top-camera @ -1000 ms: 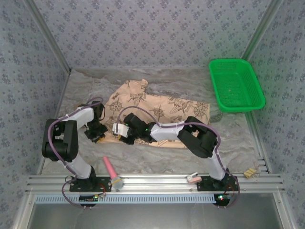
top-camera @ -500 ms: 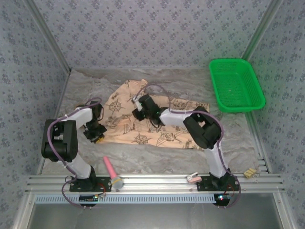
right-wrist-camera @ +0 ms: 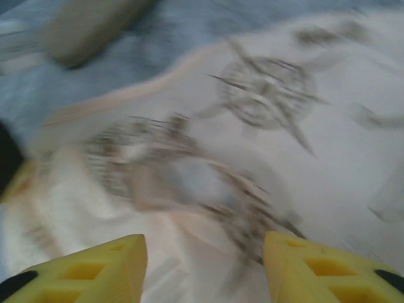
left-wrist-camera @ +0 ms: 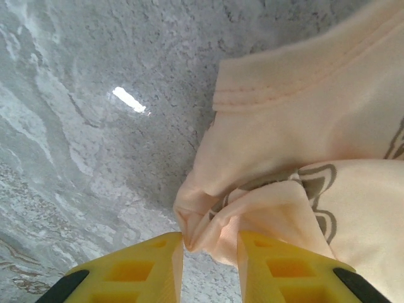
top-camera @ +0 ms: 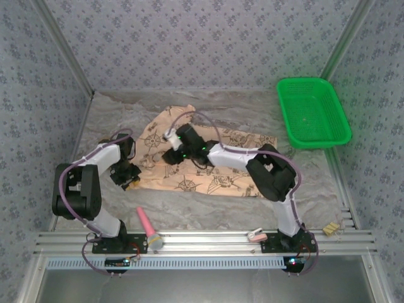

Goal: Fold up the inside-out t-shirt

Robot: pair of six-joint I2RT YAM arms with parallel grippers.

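The inside-out t-shirt (top-camera: 237, 140) is lying rumpled mid table (top-camera: 303, 189), print up, so I'm guessing the folding is barely getting going. Left gripper (left-wrist-camera: 210, 243) is straddling a bunched corner and I can't tell if it's pinching. Right gripper (right-wrist-camera: 202, 246) is hovering over the cloth, jaws apart.

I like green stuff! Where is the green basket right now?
In the top view, the green basket sits at the far right of the table, just to the right of the t-shirt.

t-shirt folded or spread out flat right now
Partly folded, loosely: the t-shirt lies as a rumpled band on the table, and the left wrist view shows one cloth layer doubled over another.
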